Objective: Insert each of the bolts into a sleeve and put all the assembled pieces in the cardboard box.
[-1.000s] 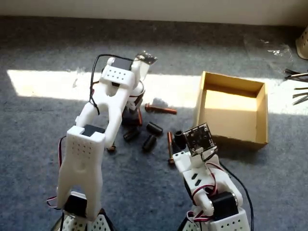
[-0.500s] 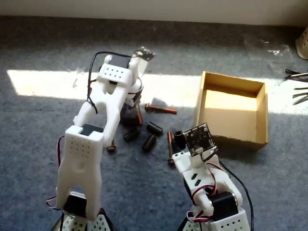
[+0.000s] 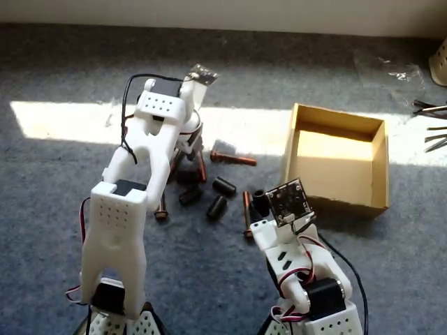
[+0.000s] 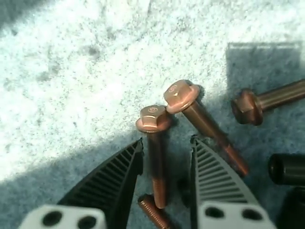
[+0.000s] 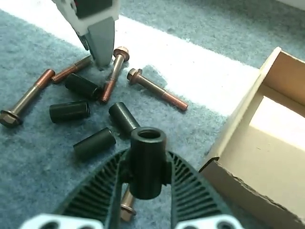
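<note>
So, basically nothing's finished yet as far as I can tell. No bolt sits in a sleeve anywhere, and no assembled piece is in the cardboard box [image 3: 338, 124].

Starting on the left, the left gripper [image 4: 166, 142] is down at the carpet [image 3: 56, 209], jaws spread, straddling one copper bolt [image 4: 155, 162] without pinching it. A second bolt [image 4: 205, 124] lies just beside it, heads nearly touching, and a third bolt [image 4: 267, 100] is near.

In the middle, four loose sleeves [image 5: 70, 111] lie on their sides among the bolts. Further right, the right gripper [image 5: 147, 160] is clamped on a fifth sleeve [image 5: 147, 140], held upright with its bore facing up, near the box.

My guess is every pairing is left to do, plus all the drops.

The bolts are coppery, with flanged hex heads and threaded tips. The sleeves are plain black tubes, short and thick-walled.
</note>
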Available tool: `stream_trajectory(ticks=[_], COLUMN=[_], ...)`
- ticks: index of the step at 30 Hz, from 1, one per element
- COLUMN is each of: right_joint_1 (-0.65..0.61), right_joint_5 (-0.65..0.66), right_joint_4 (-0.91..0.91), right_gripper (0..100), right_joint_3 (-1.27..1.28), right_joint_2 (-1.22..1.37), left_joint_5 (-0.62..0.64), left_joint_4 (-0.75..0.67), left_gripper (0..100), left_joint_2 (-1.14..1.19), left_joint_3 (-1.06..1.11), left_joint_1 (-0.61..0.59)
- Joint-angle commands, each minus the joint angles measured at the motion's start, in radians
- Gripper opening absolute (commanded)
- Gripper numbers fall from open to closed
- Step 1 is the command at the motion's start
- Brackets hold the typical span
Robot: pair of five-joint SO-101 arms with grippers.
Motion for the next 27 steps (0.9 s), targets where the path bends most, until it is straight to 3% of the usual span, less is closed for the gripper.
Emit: stream_trajectory(ticks=[1, 21, 27], right_joint_1=[-0.001, -0.007, -0.007], right_joint_5=[-0.005, 0.049, -0.035], right_joint_4=[-0.019, -0.035, -0.108], right_gripper=[0.5, 0.5, 0.5], right_joint_3=[-0.013, 0.013, 0.053], right_joint_2=[-0.012, -0.012, -0.012], left_joint_5=[-0.006, -0.002, -0.003], left_joint_4=[-0.021, -0.057, -0.041], left_gripper=[16, 3, 0], left_joint_2=[0.022, 0.061, 0.056], left_joint_3=[-0.047, -0.088, -0.090], left_joint_1=[-0.007, -0.010, -0.004])
